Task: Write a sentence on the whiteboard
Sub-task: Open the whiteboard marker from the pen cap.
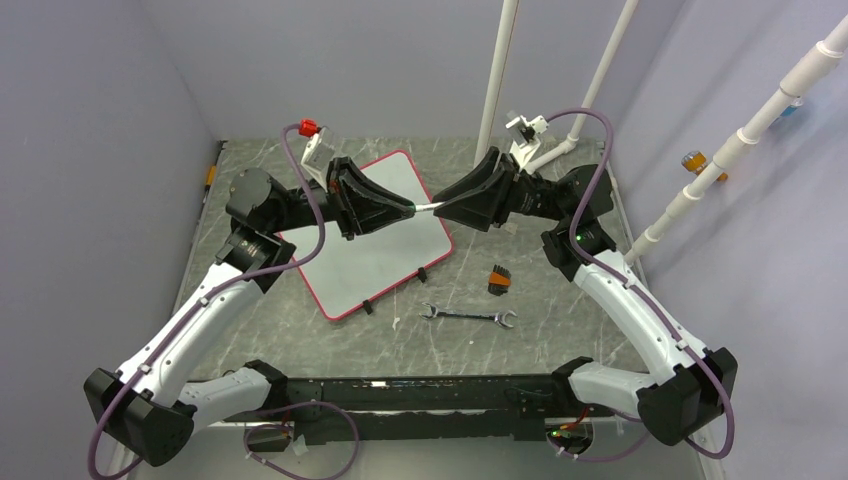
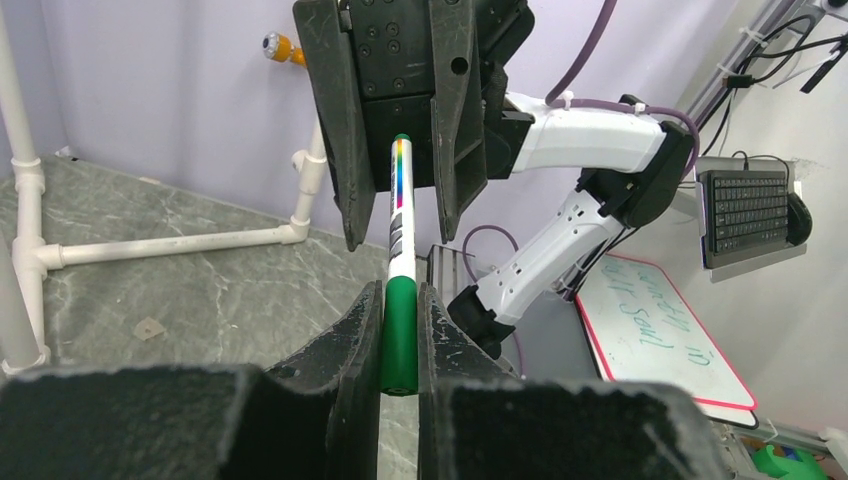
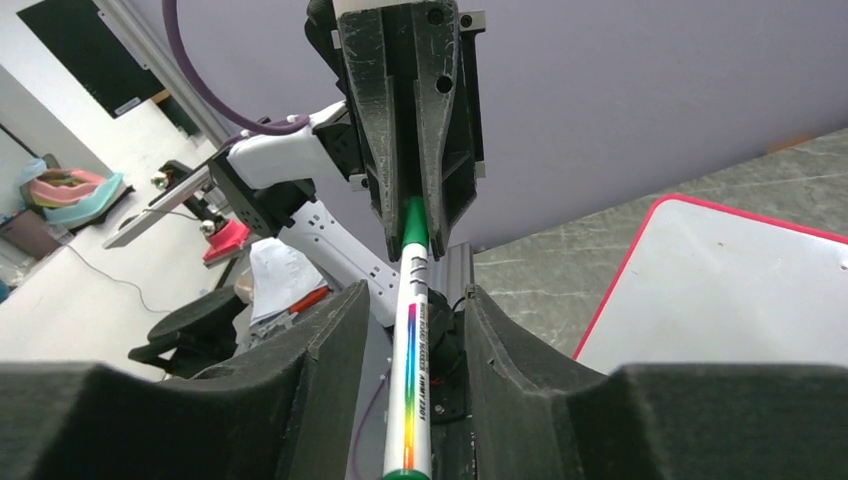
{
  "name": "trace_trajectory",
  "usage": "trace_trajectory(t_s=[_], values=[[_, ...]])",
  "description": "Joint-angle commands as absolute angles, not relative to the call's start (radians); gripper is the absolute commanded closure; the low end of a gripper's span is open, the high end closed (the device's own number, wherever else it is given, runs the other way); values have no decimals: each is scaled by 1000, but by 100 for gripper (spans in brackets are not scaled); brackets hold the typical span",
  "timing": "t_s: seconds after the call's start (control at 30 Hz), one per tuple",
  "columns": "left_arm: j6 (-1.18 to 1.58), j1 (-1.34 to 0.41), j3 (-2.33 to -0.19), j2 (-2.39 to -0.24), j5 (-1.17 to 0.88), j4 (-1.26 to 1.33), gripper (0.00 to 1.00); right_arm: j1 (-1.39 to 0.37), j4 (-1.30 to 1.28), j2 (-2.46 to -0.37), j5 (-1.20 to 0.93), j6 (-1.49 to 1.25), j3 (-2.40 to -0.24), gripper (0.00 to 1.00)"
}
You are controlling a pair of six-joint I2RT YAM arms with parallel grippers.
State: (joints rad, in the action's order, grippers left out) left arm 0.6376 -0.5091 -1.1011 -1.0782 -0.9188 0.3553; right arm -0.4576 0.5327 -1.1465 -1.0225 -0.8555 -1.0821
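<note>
The whiteboard (image 1: 375, 262), white with a thin red frame, lies tilted on the marble table left of centre; its corner also shows in the right wrist view (image 3: 740, 290). No sentence is in view on its face. Above its far right edge a white marker (image 1: 425, 207) with a rainbow stripe hangs level between the two grippers. My left gripper (image 2: 400, 295) is shut on the marker's green cap (image 2: 400, 340). My right gripper (image 3: 415, 300) straddles the white barrel (image 3: 412, 380), with a gap on each side of it.
A steel wrench (image 1: 468, 316) and a small black and orange brush (image 1: 499, 279) lie on the table right of the board. White pipes (image 1: 497, 80) stand at the back right. Purple walls close in three sides.
</note>
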Motion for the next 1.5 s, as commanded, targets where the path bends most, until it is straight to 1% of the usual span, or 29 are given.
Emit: trace_trajectory(t_s=[0.0,0.13,0.33,0.77,0.9,1.07,1.13,1.47], values=[[588,-506,-1125,-1064,-929,317,100,-463,593,-1145,-1020,-836,-1128,59],[562,-505,-1134,-1059,-927,279,100,-464,598,-1148,-1023,-840,-1126,65],[575,-505,-1126,-1061,-921,300,100,-481,576,-1160,-1023,-822,-1131,71],[558,-506,-1139,-1066,-924,278,100,-501,528,-1166,-1016,-775,-1135,72],[562,-506,-1134,-1068,-926,285,100,-506,532,-1174,-1018,-776,-1138,74],[562,-506,-1137,-1072,-928,285,100,-514,513,-1176,-1016,-760,-1140,89],[559,-506,-1137,-1072,-928,282,100,-515,506,-1174,-1012,-752,-1138,99],[571,-484,-1116,-1036,-935,290,100,-500,460,-1112,-988,-702,-1077,100]])
